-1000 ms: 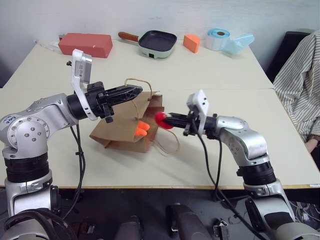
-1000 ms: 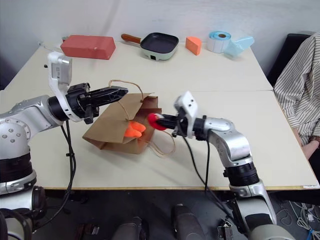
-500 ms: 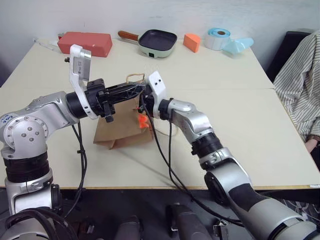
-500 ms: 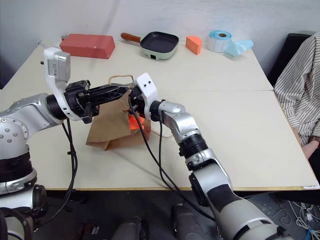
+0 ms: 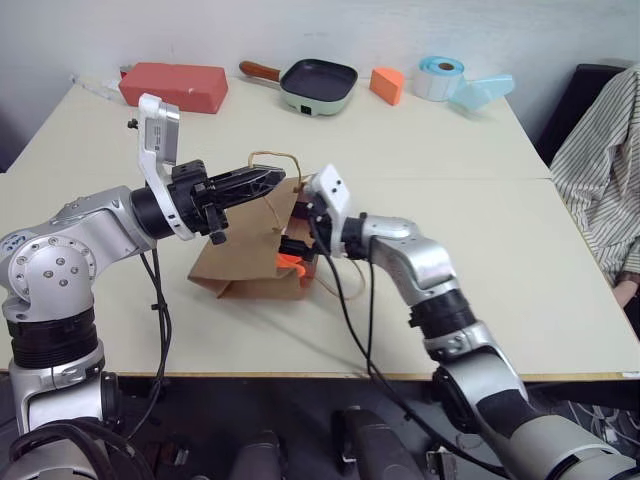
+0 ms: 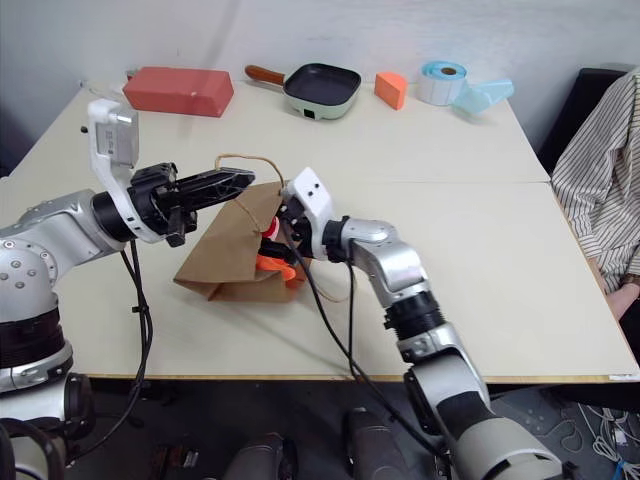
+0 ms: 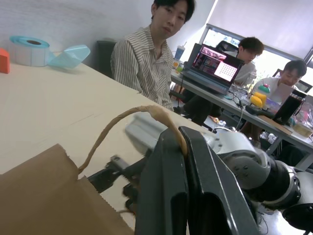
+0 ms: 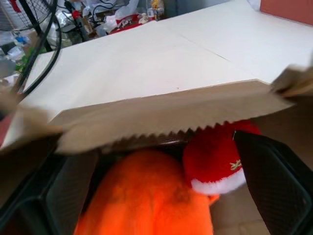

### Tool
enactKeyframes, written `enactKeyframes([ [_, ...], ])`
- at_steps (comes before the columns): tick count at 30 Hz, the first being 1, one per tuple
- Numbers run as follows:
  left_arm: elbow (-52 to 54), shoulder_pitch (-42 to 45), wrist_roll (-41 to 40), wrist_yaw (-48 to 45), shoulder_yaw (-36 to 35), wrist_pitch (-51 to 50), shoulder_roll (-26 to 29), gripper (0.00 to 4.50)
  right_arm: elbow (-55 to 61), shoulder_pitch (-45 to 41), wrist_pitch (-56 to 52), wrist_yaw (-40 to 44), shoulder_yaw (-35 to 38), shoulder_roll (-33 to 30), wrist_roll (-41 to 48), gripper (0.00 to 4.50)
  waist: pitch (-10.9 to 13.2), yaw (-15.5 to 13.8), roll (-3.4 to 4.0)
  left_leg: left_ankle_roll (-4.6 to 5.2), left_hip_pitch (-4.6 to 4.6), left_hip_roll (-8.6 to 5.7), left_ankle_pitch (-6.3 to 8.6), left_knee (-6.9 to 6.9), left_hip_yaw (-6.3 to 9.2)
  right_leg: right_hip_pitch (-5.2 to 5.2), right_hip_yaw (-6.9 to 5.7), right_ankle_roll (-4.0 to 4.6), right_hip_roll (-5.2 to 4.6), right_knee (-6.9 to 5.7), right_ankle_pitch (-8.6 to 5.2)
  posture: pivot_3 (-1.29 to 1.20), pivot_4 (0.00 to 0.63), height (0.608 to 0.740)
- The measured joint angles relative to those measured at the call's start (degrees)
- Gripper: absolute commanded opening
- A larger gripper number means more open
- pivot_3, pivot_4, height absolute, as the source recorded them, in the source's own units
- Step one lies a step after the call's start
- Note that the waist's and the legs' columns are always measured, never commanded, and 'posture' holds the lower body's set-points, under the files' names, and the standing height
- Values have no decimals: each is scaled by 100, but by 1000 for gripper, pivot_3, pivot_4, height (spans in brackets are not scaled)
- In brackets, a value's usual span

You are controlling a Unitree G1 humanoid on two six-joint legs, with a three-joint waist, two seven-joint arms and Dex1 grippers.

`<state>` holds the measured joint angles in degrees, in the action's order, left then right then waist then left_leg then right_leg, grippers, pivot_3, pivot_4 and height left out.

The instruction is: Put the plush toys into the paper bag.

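**Red toy let go at the bag's mouth**

A second ago the right gripper (image 6: 277,240) was out to the side of the bag with the small red-and-white toy pinched between its fingers. It has since swung in to the mouth of the paper bag (image 6: 235,268) and spread its fingers wide, so the toy is no longer held. In the right wrist view the red-and-white toy (image 8: 218,157) sits between the two parted fingers, just under the bag's saw-toothed upper edge and touching the orange toy (image 8: 146,196) beside it.

The orange toy lies in the opening, its end poking out past the bag's lower lip in the head views. How deep either toy sits inside cannot be told from here.

The left gripper (image 5: 268,180) has kept its place, shut tight on the upper cord handle (image 7: 132,117) and lifting it so the mouth is held open. The bag itself lies on its side on the worktop (image 5: 480,270), mouth turned toward the right arm.

Judging by this, both toys are at or just inside the opening, and the job looks nearly done. The orange one may want a nudge further in, or it could slip back out when the handle is released.
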<state>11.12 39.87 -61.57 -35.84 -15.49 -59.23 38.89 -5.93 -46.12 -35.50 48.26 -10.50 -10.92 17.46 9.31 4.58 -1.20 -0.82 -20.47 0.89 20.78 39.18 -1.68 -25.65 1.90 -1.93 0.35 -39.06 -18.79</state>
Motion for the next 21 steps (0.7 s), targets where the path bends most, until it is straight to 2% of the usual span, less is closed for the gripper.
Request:
enactKeyframes([
  [4,-94,37,93,-67,57,44,-17,0,1449,684,-987,26,350,-791,531,4464,0,-21,0,0,-1,0,0,-3,1,0,-1,0,0,3,0,0,150,740],
  [7,-160,56,124,-141,85,71,-20,0,2462,1369,-1973,-201,1087,-1326,1129,4464,0,-62,0,2,-3,0,1,-3,-1,1,2,0,0,9,0,0,150,740],
  [10,-231,81,128,-193,102,75,-45,0,3243,1988,-2980,-505,1902,-1518,1886,4464,0,-97,0,2,0,0,1,-7,0,1,2,0,1,7,0,0,150,740],
  [13,-243,83,127,-255,99,75,-46,0,3612,2561,-4217,-966,2855,-1307,2550,4464,0,-137,-1,2,1,0,1,-7,-2,4,4,0,1,7,0,0,150,740],
  [16,-241,83,127,-313,100,75,-45,0,3674,3011,-5380,-1570,3701,-581,2994,4464,-1,-144,-1,2,4,0,1,-8,-4,4,7,0,1,5,0,0,150,740],
  [21,-274,87,184,-391,97,108,15,0,3202,3358,-5670,-2459,3943,-102,3530,4464,0,-132,0,3,7,0,2,-8,-10,3,12,0,1,8,0,0,150,740],
])
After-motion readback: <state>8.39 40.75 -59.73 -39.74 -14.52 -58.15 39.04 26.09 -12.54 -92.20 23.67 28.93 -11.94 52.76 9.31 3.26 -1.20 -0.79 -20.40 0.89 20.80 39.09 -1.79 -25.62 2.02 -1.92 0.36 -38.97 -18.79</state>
